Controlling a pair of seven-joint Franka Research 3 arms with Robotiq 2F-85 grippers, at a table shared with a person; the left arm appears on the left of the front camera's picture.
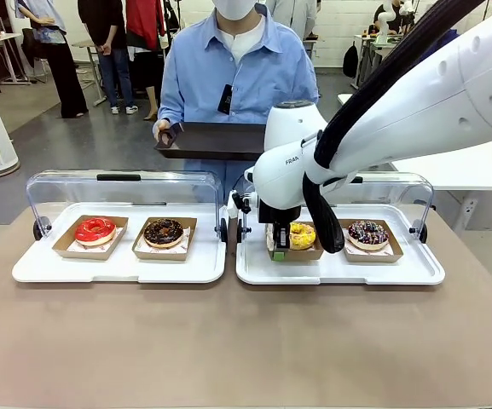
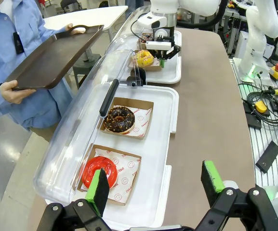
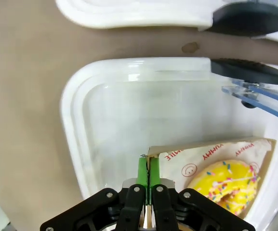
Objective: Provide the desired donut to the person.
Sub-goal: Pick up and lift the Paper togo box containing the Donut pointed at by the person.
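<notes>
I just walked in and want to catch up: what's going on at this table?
The robot's right claw is shut on the edge of the brown cardboard tray carrying the yellow sprinkled donut, which sits in the right white plastic case. Across the table, the person in the light blue shirt holds a dark brown serving tray. The left claw hangs open well away from the red glazed donut, touching nothing.

left gripper [image 2: 155,182]: jaws wide, away from red donut [image 2: 102,169] | person [image 2: 13,33]: holding dark tray [image 2: 57,55]
</notes>
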